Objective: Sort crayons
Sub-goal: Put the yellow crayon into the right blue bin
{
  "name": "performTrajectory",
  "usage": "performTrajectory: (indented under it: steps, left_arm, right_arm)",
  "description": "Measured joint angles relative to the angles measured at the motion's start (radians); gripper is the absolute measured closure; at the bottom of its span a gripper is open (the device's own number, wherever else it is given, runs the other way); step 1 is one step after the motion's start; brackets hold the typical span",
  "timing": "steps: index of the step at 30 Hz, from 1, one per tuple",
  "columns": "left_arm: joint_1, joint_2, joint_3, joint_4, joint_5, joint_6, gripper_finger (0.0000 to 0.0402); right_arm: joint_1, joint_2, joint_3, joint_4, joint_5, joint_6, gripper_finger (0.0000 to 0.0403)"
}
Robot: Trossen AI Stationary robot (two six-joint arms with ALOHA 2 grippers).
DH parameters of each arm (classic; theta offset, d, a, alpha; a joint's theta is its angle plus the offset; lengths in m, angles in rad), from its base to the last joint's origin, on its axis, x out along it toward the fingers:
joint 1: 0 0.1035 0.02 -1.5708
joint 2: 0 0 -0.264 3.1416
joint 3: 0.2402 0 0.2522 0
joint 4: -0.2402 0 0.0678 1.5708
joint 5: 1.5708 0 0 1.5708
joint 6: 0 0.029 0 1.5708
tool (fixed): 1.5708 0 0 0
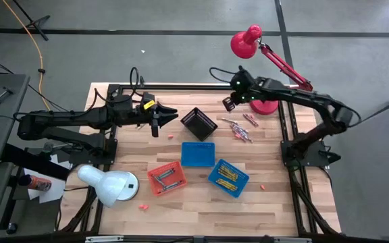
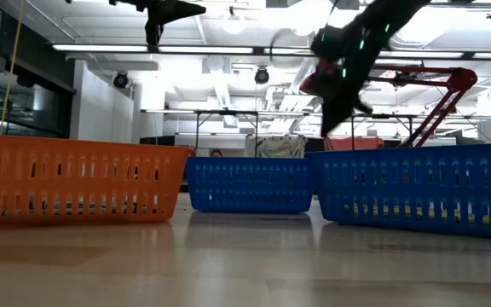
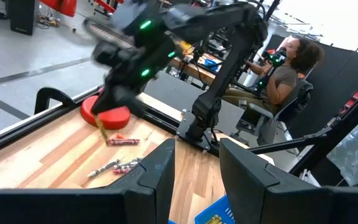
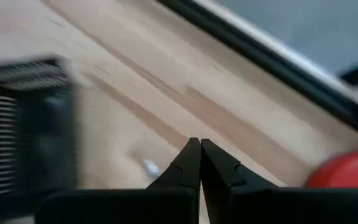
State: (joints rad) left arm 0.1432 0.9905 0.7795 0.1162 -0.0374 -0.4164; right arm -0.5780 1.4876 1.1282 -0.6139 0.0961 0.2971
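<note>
The right hand (image 4: 200, 163) is clenched on a crayon, above bare table (image 4: 166, 93), near the black basket (image 4: 27, 124).

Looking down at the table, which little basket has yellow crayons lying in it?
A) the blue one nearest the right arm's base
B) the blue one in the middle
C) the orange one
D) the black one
A: in the overhead view yellow crayons lie inside the tilted blue basket toward the right, while the middle blue basket looks bare and the orange basket holds none that look yellow.
</note>
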Motion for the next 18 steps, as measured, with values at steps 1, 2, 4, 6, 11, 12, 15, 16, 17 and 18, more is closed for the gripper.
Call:
performTrajectory:
  steps: [1, 2, 4, 6, 11, 12, 15, 16, 17, 18]
  left_arm:
    - [0.000, 0.000, 0.000, 0.000, 0.000, 0.001, 0.0289]
    - [0.000, 0.000, 0.000, -0.001, 0.000, 0.004, 0.0289]
    - [0.000, 0.000, 0.000, -0.001, 0.000, 0.022, 0.0289]
    - [0.000, 0.000, 0.000, -0.004, 0.000, 0.034, 0.0289]
    - [0.000, 0.000, 0.000, -0.007, 0.000, 0.034, 0.0289]
    - [0.000, 0.000, 0.000, -0.007, 0.000, 0.034, 0.0289]
    - [0.000, 0.000, 0.000, -0.007, 0.000, 0.034, 0.0289]
    - [0.000, 0.000, 0.000, -0.006, 0.000, 0.034, 0.0289]
    - [0.000, 0.000, 0.000, -0.005, 0.000, 0.034, 0.0289]
    - [0.000, 0.000, 0.000, -0.003, 0.000, 0.034, 0.0289]
  right_arm:
    - [0.016, -0.030, 0.005, 0.005, -0.001, 0.002, 0.0402]
    - [0.031, -0.060, 0.007, 0.009, -0.005, 0.016, 0.0402]
    - [0.069, -0.119, 0.008, 0.011, -0.030, 0.039, 0.0402]
    - [0.116, -0.177, 0.008, 0.025, -0.046, 0.066, 0.0402]
    - [0.272, -0.285, 0.008, 0.154, -0.057, 0.112, 0.0402]
    - [0.304, -0.298, 0.008, 0.199, -0.060, 0.109, 0.0402]
    - [0.395, -0.315, 0.008, 0.316, -0.062, 0.086, 0.0402]
    - [0.418, -0.315, 0.008, 0.347, -0.061, 0.080, 0.0402]
    - [0.437, -0.315, 0.008, 0.372, -0.059, 0.073, 0.0402]
    - [0.452, -0.315, 0.008, 0.395, -0.050, 0.067, 0.0402]
